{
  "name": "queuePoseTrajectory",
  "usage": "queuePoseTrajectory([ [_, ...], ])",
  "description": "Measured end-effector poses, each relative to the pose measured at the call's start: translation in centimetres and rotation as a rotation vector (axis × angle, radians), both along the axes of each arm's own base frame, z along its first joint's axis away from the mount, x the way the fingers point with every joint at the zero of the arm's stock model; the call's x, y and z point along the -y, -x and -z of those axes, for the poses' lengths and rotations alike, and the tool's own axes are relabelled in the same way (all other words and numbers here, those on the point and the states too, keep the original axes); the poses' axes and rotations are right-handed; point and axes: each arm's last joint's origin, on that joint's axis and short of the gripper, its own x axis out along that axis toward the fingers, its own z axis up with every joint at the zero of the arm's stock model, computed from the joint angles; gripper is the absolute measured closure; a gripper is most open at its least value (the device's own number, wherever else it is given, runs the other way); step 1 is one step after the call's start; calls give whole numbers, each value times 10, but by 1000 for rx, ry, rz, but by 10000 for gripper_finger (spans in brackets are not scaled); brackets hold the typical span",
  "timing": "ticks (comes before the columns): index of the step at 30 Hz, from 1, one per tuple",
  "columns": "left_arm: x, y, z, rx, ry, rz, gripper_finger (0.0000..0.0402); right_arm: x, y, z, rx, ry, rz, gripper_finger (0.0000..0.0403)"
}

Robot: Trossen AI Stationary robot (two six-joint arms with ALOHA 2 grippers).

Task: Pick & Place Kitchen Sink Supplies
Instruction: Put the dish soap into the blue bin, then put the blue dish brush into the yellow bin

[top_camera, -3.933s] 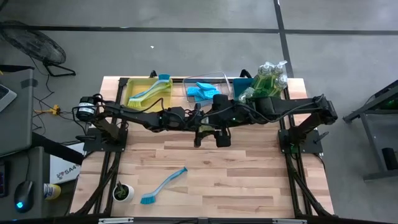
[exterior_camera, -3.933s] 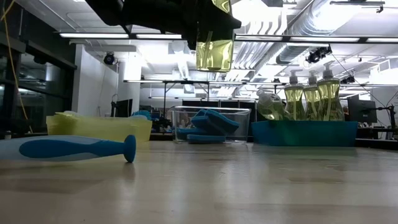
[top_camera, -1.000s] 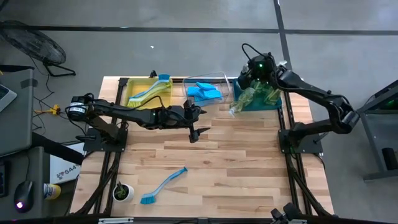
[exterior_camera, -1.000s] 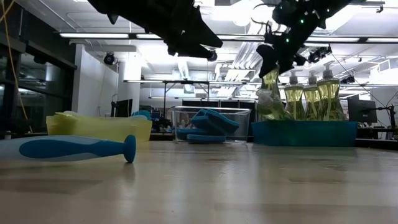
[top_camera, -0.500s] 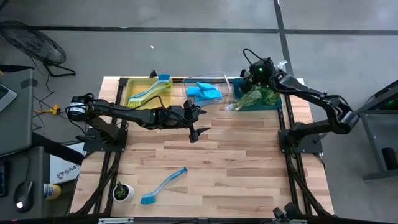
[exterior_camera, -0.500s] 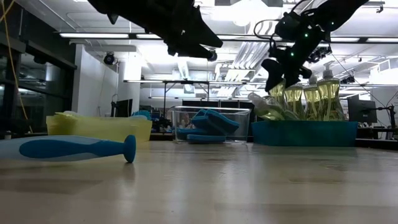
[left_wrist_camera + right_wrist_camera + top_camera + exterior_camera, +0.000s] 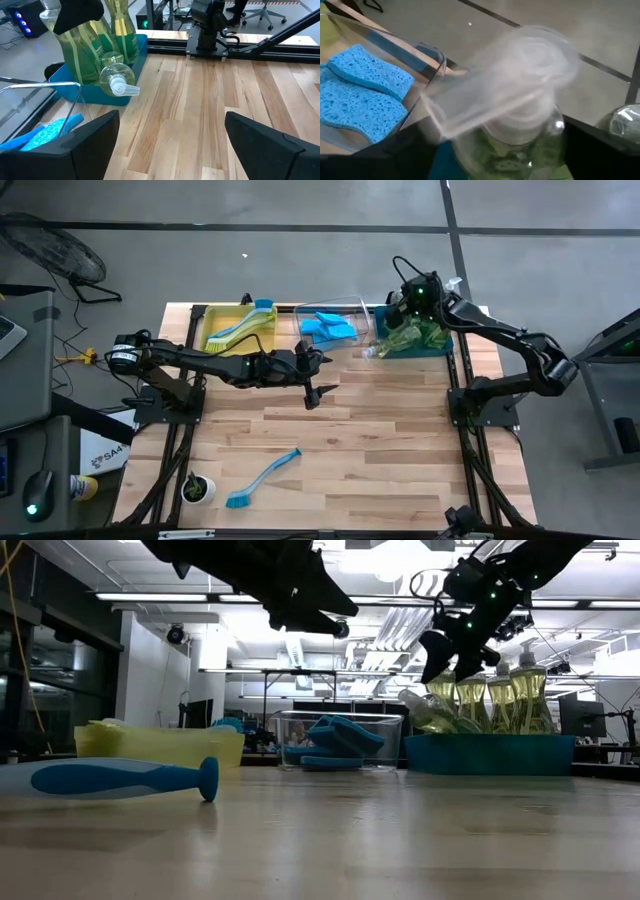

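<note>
the right gripper [image 7: 412, 298] hangs at one o'clock over the teal bin [image 7: 440, 346], jaws apart above a tipped soap bottle [image 7: 392, 343]. the left gripper [image 7: 318, 375], jaws apart, hovers mid-table.

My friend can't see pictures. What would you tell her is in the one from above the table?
The right gripper hangs open over a soap bottle tipped sideways across the teal bin's edge. The left gripper waits open mid-table, and a blue dish brush lies on the wooden table.

Wooden table [image 7: 400, 440] with yellow bin [image 7: 232, 326], clear bin [image 7: 330, 320], teal bin [image 7: 420, 340], blue dish brush [image 7: 262, 479], potted plant [image 7: 197, 489].
</note>
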Motion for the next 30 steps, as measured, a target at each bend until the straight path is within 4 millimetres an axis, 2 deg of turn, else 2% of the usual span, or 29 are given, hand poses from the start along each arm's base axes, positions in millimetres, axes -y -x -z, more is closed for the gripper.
queuePoseTrajectory([
  [2,0,0,0,0,0,0,43,0,-1,-1,11,2,-5,28],
  [5,0,0,0,0,0,0,43,1,-2,-2,36,10,-5,15],
  [10,0,0,0,0,0,-1,43,-1,0,-9,64,31,-13,16],
  [16,0,0,0,1,5,-2,43,-12,11,-31,112,122,3,21],
  [23,-1,1,0,-6,-2,-28,43,-37,32,-69,242,260,-37,21],
  [30,-1,26,-14,-89,2,-79,43,-75,50,-98,417,317,-229,22],
])
